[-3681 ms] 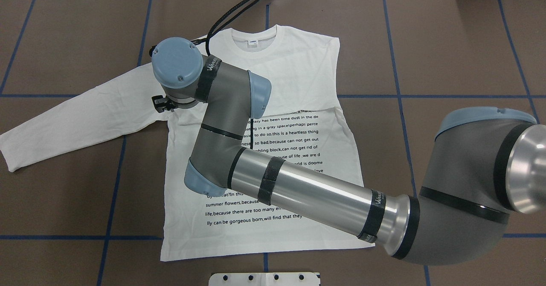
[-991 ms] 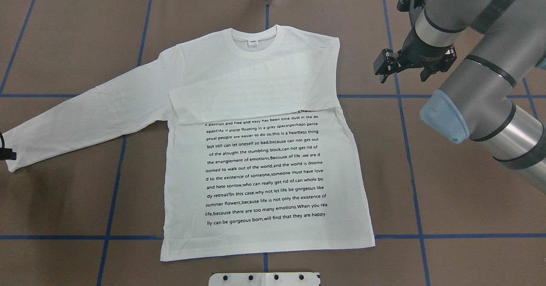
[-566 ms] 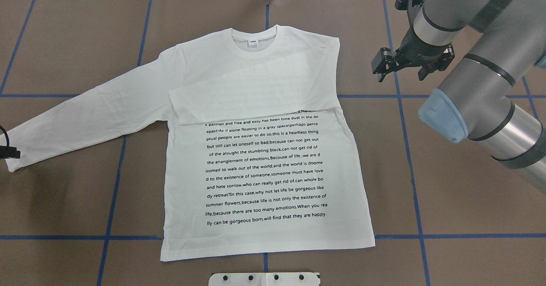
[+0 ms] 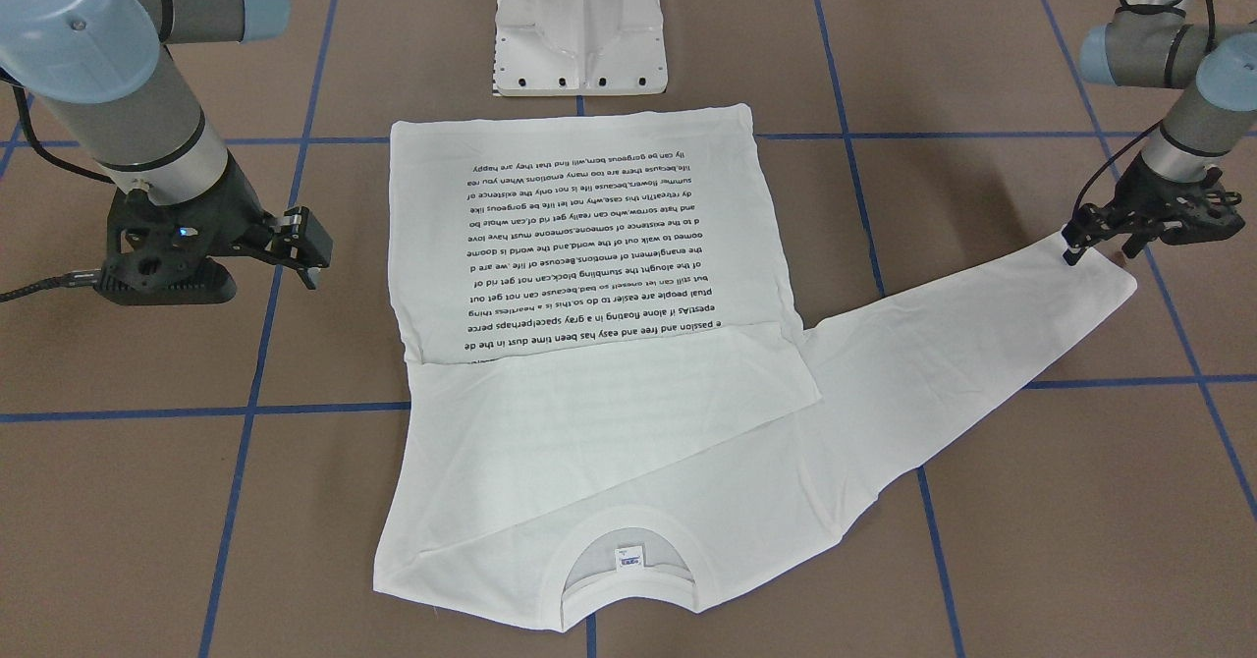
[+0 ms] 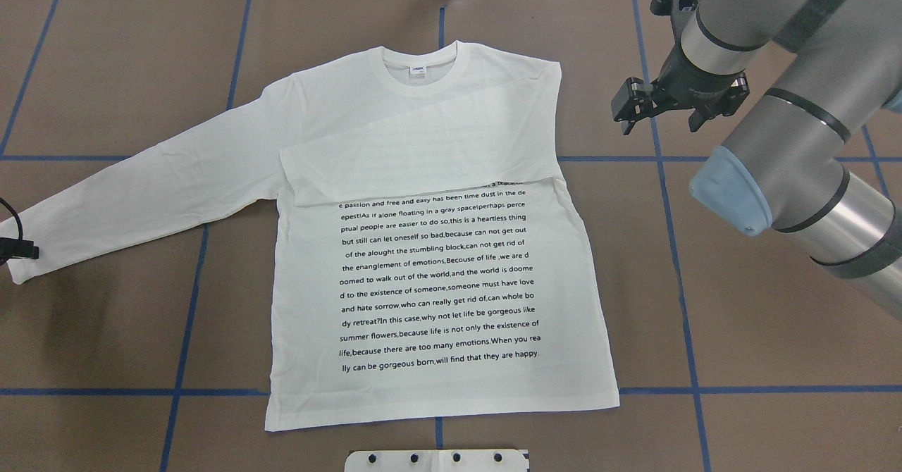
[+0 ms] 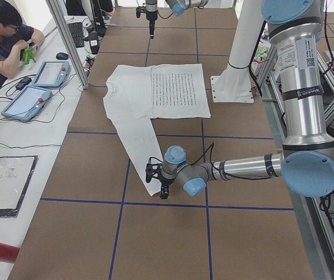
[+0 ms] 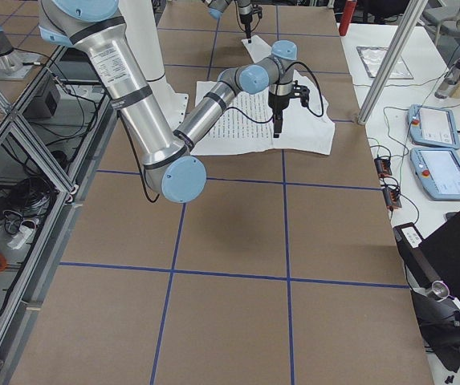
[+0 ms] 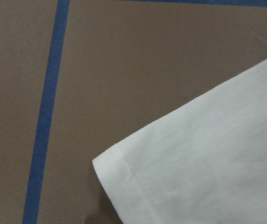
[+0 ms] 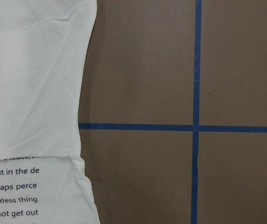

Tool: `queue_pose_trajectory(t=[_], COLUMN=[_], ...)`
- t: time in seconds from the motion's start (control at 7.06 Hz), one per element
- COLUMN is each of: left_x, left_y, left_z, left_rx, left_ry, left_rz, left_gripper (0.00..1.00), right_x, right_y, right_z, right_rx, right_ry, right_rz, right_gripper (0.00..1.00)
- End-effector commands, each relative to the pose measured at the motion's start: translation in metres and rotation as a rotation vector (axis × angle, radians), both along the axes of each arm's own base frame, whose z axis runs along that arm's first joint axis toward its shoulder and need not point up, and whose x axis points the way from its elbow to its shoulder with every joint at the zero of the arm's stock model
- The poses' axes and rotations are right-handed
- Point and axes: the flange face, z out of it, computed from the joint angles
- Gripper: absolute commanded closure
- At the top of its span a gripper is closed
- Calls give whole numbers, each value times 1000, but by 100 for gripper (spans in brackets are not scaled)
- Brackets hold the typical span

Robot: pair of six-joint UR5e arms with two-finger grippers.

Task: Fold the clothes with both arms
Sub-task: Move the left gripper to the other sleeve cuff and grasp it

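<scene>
On the brown table (image 5: 775, 423), the white T-shirt (image 5: 437, 282) lies flat, hem near, collar (image 5: 421, 84) far, one sleeve (image 5: 423, 162) folded across the chest. Left gripper (image 4: 1098, 250), jaws spread, at the outstretched left cuff (image 8: 138, 186). Farther right, right gripper (image 5: 659, 125) hangs beside the shoulder, jaws spread.

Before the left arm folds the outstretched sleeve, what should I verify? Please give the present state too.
1. Left hand open at the cuff of the white long-sleeved cotton T-shirt: ok.
2. Left hand low enough to catch the cuff: cannot tell.
3. Right hand open, beside the shirt, not touching it: ok.
4. Other sleeve already folded across the chest: ok.
5. Shirt body flat on the brown table: ok.
</scene>
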Motion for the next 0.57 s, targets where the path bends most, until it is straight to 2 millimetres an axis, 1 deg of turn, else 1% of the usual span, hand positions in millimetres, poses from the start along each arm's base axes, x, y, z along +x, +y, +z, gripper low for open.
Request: queue_pose_trajectory(t=[0.0,0.42], left_x=[-1,1], left_y=[2,2], left_z=[1,-4], left_rx=[10,4], left_ry=[0,21], left_rz=[28,41], left_gripper=[9,11], right_x=[2,2], right_y=[2,3], right_z=[-3,-2], right_rx=[5,2], right_ry=[-3,0], right_rz=[1,1], right_gripper=[0,0])
